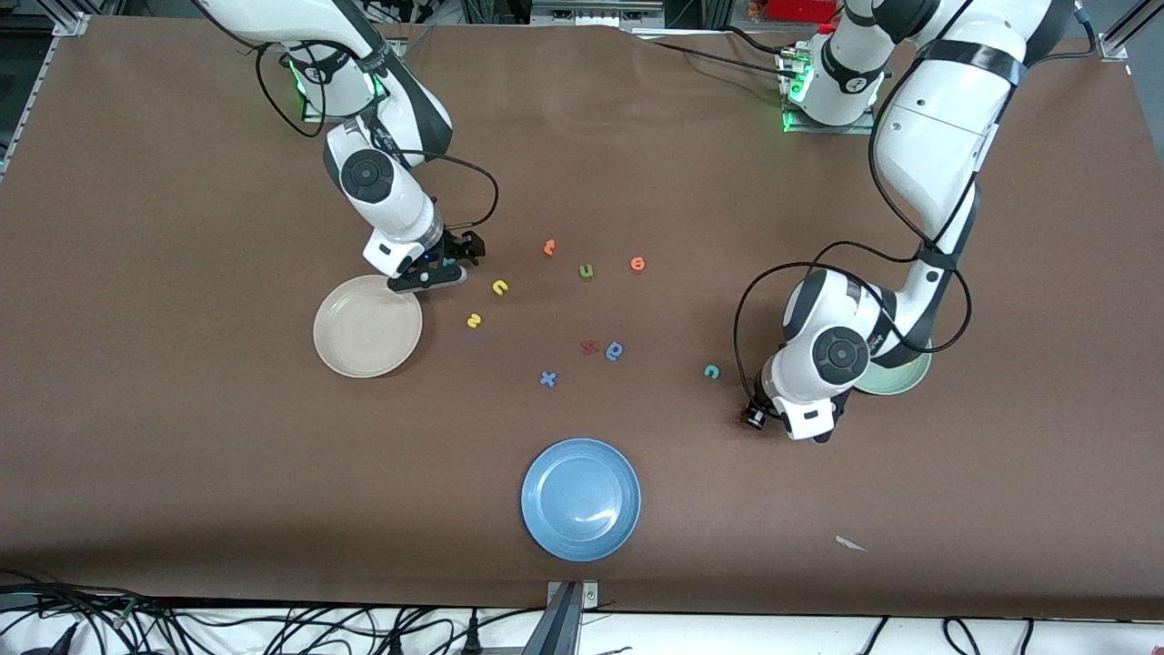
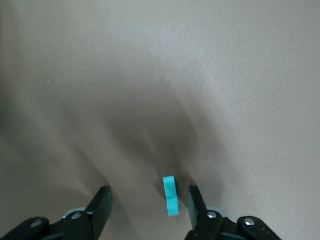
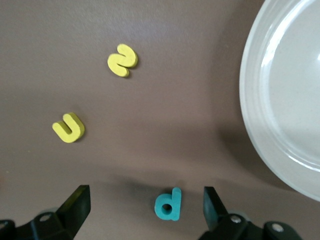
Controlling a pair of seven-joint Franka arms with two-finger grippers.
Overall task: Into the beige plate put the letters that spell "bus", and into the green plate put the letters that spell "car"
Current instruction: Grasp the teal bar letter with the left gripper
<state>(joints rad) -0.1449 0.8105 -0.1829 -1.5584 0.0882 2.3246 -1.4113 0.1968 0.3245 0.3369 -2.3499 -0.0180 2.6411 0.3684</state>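
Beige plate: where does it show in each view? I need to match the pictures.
Front view: beige plate toward the right arm's end, beside the right gripper.
Right wrist view: fills one edge.
Left wrist view: not in it.
Shared landmark: yellow s beside the plate.

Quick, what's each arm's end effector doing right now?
Left end effector: open around a teal letter, not gripping it.
Right end effector: open over the teal b.

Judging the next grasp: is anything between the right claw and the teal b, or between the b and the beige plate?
Nothing visible. The teal b lies between the right claw's open fingers, bare table from it to the beige plate; yellow u and yellow s lie aside. The left claw works beside the green plate.
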